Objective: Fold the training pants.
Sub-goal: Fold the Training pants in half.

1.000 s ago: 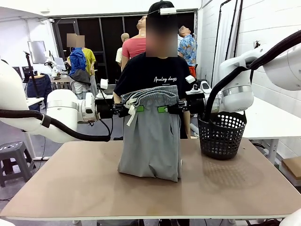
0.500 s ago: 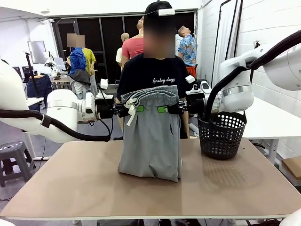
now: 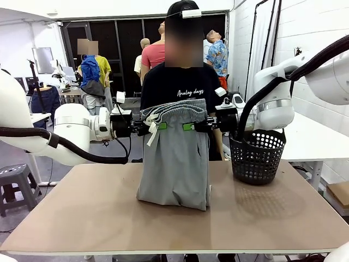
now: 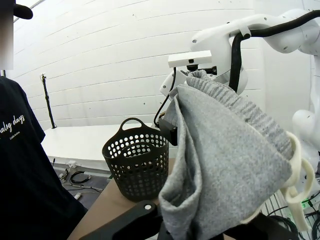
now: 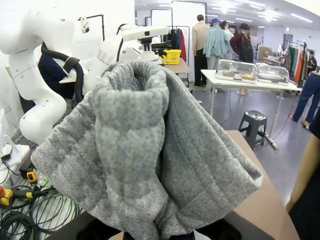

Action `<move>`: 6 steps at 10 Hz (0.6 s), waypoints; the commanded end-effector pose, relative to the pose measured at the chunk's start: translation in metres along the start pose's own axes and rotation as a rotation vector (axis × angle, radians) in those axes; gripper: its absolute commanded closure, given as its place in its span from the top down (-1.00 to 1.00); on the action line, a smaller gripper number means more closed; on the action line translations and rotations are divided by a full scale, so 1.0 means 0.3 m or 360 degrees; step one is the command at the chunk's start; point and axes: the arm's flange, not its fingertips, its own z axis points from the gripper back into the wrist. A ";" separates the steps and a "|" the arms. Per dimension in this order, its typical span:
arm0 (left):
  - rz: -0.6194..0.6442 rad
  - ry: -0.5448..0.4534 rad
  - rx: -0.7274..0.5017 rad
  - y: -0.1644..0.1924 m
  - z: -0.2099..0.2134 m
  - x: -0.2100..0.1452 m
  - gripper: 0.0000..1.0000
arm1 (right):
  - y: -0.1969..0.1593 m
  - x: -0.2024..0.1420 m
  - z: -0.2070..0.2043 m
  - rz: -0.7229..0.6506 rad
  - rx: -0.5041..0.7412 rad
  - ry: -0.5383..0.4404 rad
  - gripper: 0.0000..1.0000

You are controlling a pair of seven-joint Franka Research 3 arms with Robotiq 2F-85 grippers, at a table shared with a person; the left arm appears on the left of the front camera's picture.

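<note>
The light grey training pants (image 3: 174, 158) hang by their gathered waistband between my two grippers, above the middle of the table; their lower end hangs flat and straight. A white drawstring (image 3: 152, 135) dangles at the left side. My left gripper (image 3: 159, 126) is shut on the waistband's left end, my right gripper (image 3: 189, 126) shut on its right end. In the left wrist view the grey cloth (image 4: 225, 165) bulges from the fingers, drawstring loop (image 4: 299, 180) at right. The right wrist view shows the folded waistband (image 5: 145, 150) bunched up close.
A black perforated basket (image 3: 257, 157) stands on the table's right side, also seen in the left wrist view (image 4: 136, 164). A person in a black T-shirt (image 3: 177, 87) stands right behind the pants at the far edge. The brown tabletop (image 3: 82, 213) is bare in front.
</note>
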 end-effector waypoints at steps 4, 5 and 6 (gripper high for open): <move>-0.0025 0.0011 0.0002 -0.003 -0.002 0.016 -1.00 | 0.010 0.001 -0.002 -0.0018 -0.0007 -0.0049 -1.00; -0.0025 0.0011 0.0002 -0.003 -0.002 0.016 -1.00 | 0.010 0.001 -0.002 -0.0018 -0.0007 -0.0049 -1.00; -0.0025 0.0011 0.0002 -0.003 -0.002 0.016 -1.00 | 0.010 0.001 -0.002 -0.0018 -0.0007 -0.0049 -1.00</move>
